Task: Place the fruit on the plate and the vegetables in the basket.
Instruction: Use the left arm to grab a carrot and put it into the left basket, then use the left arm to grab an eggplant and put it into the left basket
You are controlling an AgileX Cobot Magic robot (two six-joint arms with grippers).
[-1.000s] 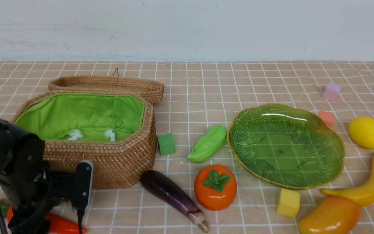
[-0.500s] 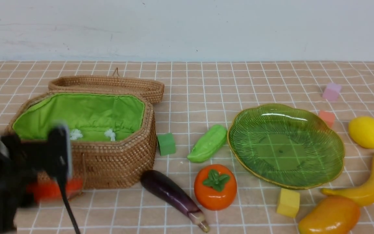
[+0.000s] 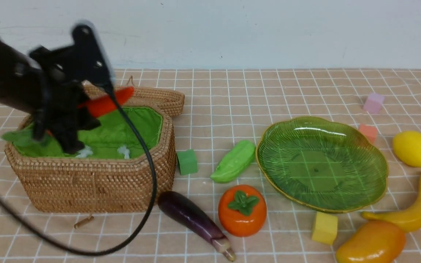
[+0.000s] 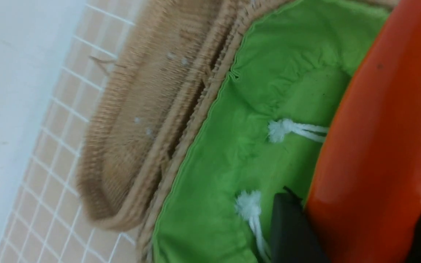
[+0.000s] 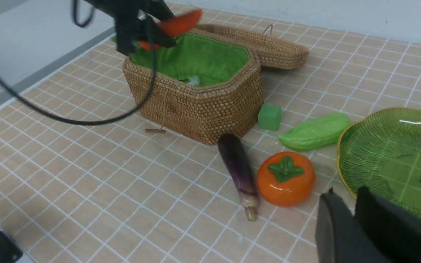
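Observation:
My left gripper (image 3: 82,109) is shut on the orange carrot (image 3: 106,104), holding it tilted above the green-lined basket (image 3: 97,182); in the left wrist view the carrot (image 4: 375,146) fills the space between the dark fingers (image 4: 291,226). On the table lie the green cucumber (image 3: 234,162), purple eggplant (image 3: 192,217), persimmon (image 3: 242,210), lemon (image 3: 414,148), banana (image 3: 415,208) and mango (image 3: 371,243). Nothing lies on the green glass plate (image 3: 322,164). My right gripper (image 5: 346,195) is shut on nothing, high beside the plate's near rim, outside the front view.
The wicker lid (image 3: 152,95) lies behind the basket. Foam cubes are scattered about: green (image 3: 187,162), yellow (image 3: 324,227), pink (image 3: 373,103), coral (image 3: 367,132). The left arm's black cable (image 3: 148,204) hangs across the basket's front. A small wooden toggle (image 3: 83,221) lies there too.
My left gripper has lifted the carrot from the table in front of the basket, up and back to above the basket's opening. Nothing else has moved.

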